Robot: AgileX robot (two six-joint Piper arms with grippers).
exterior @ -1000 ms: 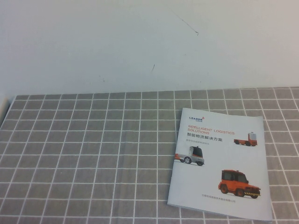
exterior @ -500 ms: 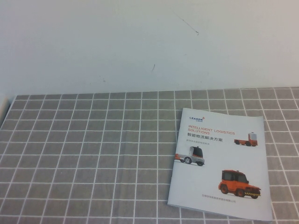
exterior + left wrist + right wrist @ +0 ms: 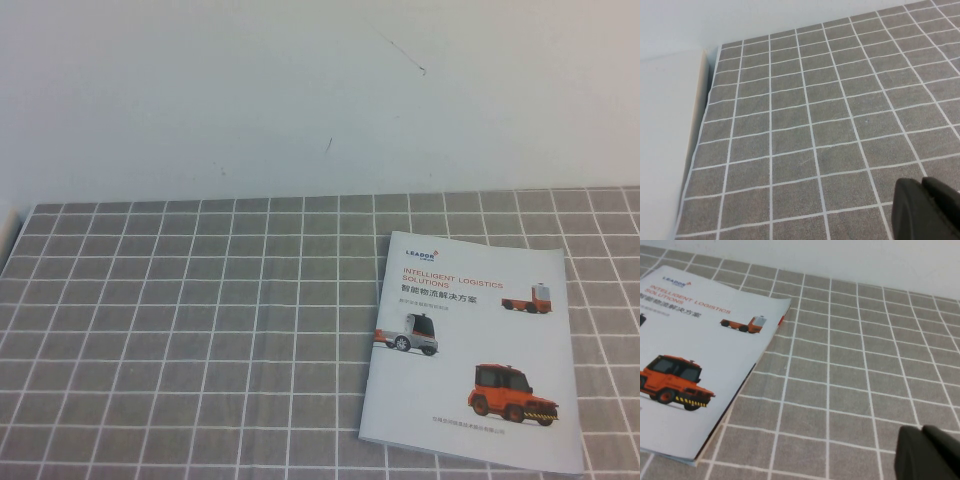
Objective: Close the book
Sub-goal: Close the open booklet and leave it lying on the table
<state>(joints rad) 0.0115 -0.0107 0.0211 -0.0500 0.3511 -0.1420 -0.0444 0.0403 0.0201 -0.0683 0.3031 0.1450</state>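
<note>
Nothing has moved since the earlier high views: the book (image 3: 470, 350) lies flat and shut, cover up, at about 4 o'clock on the checked cloth (image 3: 200, 330). With the cover already down, the closing looks done, and both arms seem to be parked clear of the table. The left gripper (image 3: 924, 200) hangs over bare cloth near its 9 o'clock edge, touching nothing. The right gripper (image 3: 922, 445) hovers off the book's 3 o'clock side, apart from it. Neither holds anything; whether either is open or closed cannot be told.
</note>
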